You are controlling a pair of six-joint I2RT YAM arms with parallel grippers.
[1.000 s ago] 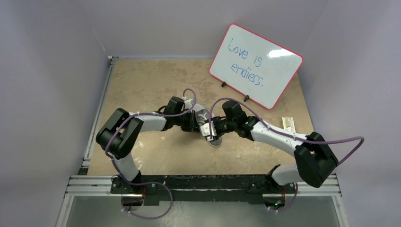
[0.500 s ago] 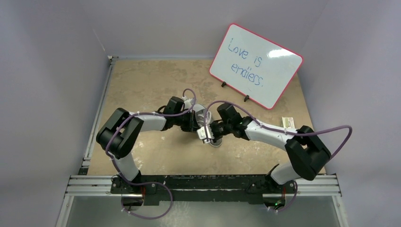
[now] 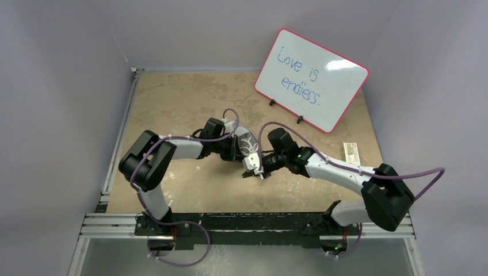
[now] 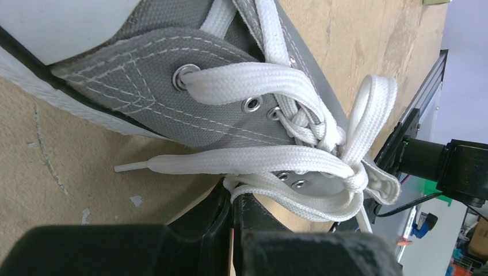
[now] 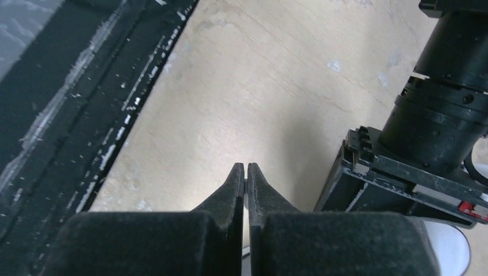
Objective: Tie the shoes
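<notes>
1 sneaker (image 3: 246,139), grey canvas with a white sole, lies near the centre of the table (image 3: 172,103) in the overhead view, between the 2 wrists. A whiteboard (image 3: 311,80) with blue handwriting stands propped at the shoe's 1 o'clock, well apart. A small pale box (image 3: 351,152) sits at its 3 o'clock, near the table's right edge.

Left wrist view: the left gripper (image 4: 236,198) has its fingers pressed together, tips right up against the shoe's side below the eyelets. The white laces (image 4: 270,161) are crossed into a loose knot, with 1 loop (image 4: 363,115) standing out toward 2 o'clock. 1 free end, tipped with its aglet, points to 9 o'clock. The lowest lace strand meets the fingertips; cannot tell whether it is nipped between them or only touching.

Right wrist view: the right gripper (image 5: 246,169) has its fingers pressed together with nothing between them, over bare tabletop. The black wrist of the left arm (image 5: 443,86) sits at 2 o'clock from the tips. A black rail (image 5: 75,86) runs along the 10 o'clock side.

Overhead again: the right gripper is at the shoe's 6 o'clock, just beside it, and the left gripper is at its 8 o'clock.
</notes>
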